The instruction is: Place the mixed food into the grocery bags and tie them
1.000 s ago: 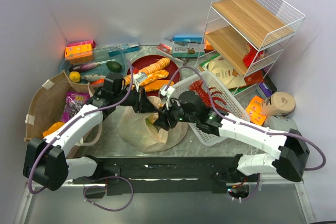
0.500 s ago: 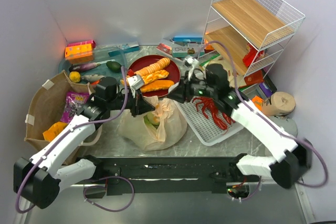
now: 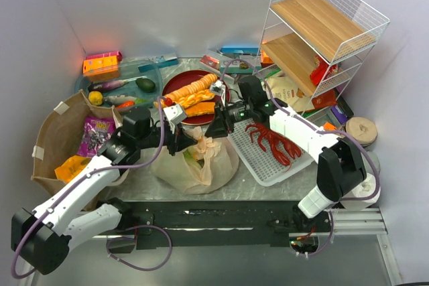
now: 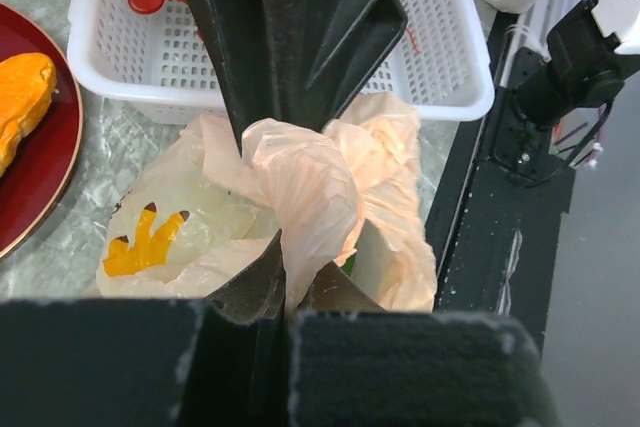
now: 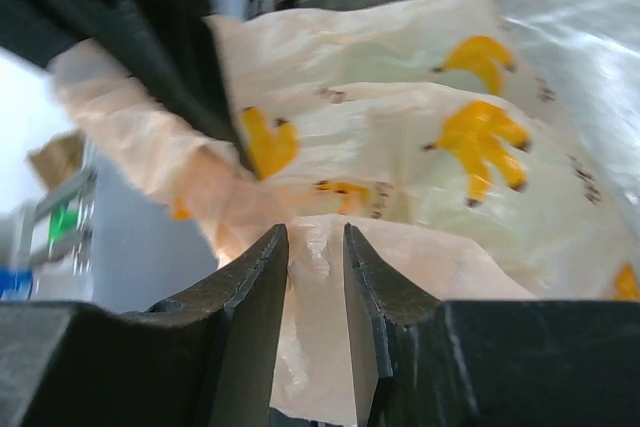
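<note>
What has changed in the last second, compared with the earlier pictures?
The right gripper drew back from the plastic bag toward the plate, then came back, part open, to a flap of it; its arm swung from the near right to over the basket. The left gripper kept its hold on the other flap, shifting little. The paper bag, plate and rack stayed.

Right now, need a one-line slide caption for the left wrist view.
Left gripper pinching a twisted handle of the plastic bag, white basket and red plate beyond.

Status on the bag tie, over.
Left jaws clamped on plastic bag top; right jaws part open at its film. Not yet tied. White basket alongside, not blocking.
</note>
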{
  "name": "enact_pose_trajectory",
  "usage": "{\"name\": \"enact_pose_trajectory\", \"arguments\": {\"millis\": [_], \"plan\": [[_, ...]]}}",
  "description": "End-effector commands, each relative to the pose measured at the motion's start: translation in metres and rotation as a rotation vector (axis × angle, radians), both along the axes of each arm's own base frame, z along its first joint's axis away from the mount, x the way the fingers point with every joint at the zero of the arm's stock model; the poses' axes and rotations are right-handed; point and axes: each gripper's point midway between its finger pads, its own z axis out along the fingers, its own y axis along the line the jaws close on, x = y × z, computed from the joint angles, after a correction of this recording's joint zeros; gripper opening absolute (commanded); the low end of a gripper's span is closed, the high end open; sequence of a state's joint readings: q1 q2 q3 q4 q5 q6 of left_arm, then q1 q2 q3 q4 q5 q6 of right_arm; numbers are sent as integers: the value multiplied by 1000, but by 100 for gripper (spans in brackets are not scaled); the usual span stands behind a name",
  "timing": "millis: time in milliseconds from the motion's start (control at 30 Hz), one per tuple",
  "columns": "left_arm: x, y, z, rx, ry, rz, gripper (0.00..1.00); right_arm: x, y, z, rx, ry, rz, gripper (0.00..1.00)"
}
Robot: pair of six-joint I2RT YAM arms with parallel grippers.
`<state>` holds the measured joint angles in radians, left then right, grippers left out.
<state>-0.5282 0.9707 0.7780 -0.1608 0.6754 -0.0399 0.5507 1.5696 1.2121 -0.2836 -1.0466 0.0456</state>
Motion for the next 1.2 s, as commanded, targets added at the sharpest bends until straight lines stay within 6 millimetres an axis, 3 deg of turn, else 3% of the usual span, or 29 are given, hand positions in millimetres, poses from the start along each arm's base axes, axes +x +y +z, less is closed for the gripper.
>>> {"name": "enact_pose_trajectory", "arguments": {"millis": [0, 233, 433, 600, 967, 1167], "plan": [[6, -1, 19, -27, -139, 53, 1, -16, 5, 23, 145, -65, 197, 36], [7, -4, 28, -56, -162, 116, 1, -26, 11, 15, 188, -71, 270, 36], [12, -3, 21, -55, -133, 192, 1, -31, 15, 13, 233, -81, 239, 29], [12, -4, 34, -155, -161, 239, 1, -24, 22, 11, 266, -147, 183, 25], [-7, -14, 27, -204, -114, 144, 1, -6, 34, -3, 241, -155, 88, 24], [-5, -5, 27, -175, -115, 192, 1, -1, 32, -9, 204, -131, 50, 14]]}}
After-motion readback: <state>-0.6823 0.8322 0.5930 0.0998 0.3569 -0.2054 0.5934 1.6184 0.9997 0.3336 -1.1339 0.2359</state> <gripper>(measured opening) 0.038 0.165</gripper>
